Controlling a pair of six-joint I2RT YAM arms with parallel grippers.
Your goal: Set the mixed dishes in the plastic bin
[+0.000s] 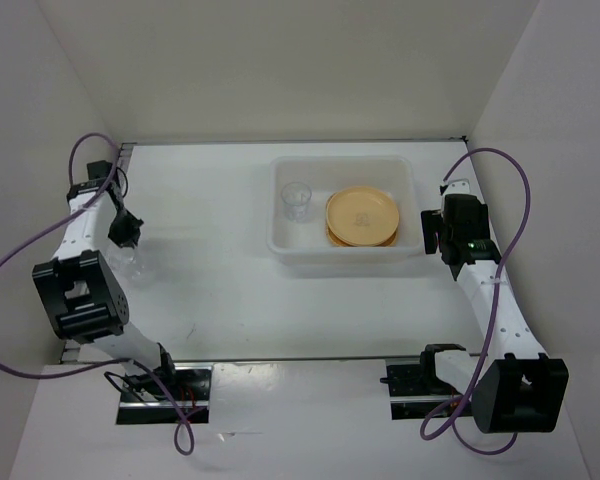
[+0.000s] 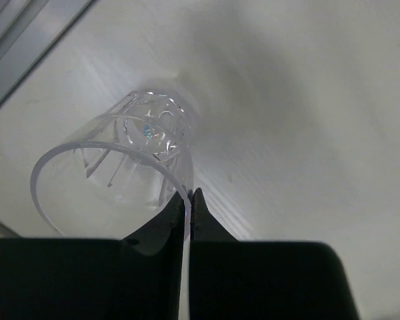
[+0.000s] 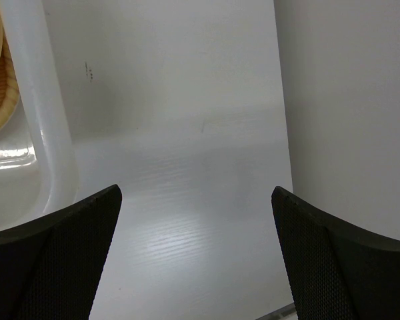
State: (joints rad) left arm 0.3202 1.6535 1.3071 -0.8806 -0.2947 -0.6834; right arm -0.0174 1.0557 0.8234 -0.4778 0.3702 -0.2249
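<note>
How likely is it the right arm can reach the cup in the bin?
Probably yes: the right gripper hangs open beside the open-topped bin; only low plates lie before the cup.

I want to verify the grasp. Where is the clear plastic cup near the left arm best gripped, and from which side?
Grip the thin rim wall of the clear plastic cup, coming from its open mouth, one finger inside and one outside. The mouth faces the left end effector, which is shut on the rim in exactly this way.
</note>
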